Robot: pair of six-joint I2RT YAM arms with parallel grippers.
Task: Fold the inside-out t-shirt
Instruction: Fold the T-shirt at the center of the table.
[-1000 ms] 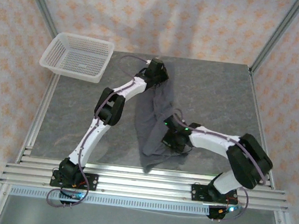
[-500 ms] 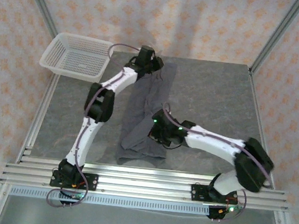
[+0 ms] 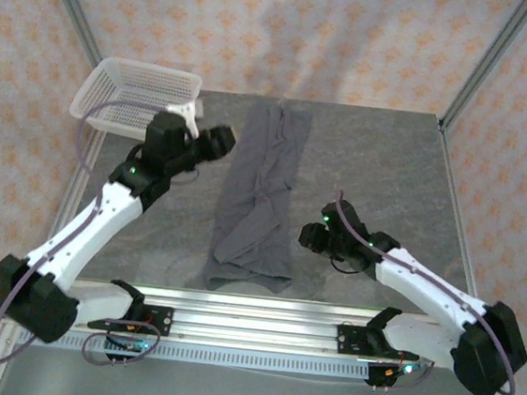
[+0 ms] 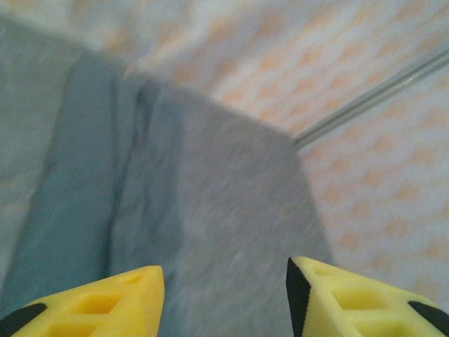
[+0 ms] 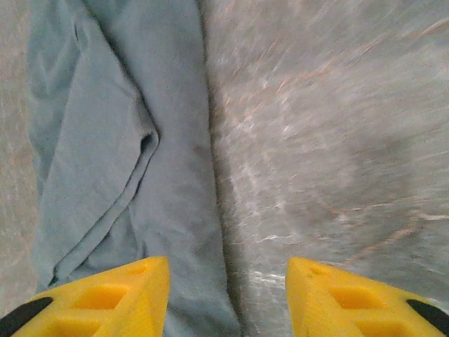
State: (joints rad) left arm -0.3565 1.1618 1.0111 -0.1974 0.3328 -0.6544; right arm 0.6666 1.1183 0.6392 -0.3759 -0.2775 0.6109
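Where the inside-out t-shirt [image 3: 259, 197] lies along the middle of the bench [image 3: 389, 173], you see a long narrow strip running from the far edge to the near edge, its near end drifting left. The top view gives you its full length; the right wrist view brings out an overlapped flap. Your left gripper [image 3: 221, 139] and right gripper [image 3: 308, 237] flank it, each partly open, gripping nothing.

Top camera looks down from 6 o'clock over the whole table [image 3: 370, 171]. Left wrist peers low toward 2 o'clock, right wrist points steeply down, close in; all share the t-shirt [image 3: 259, 197].
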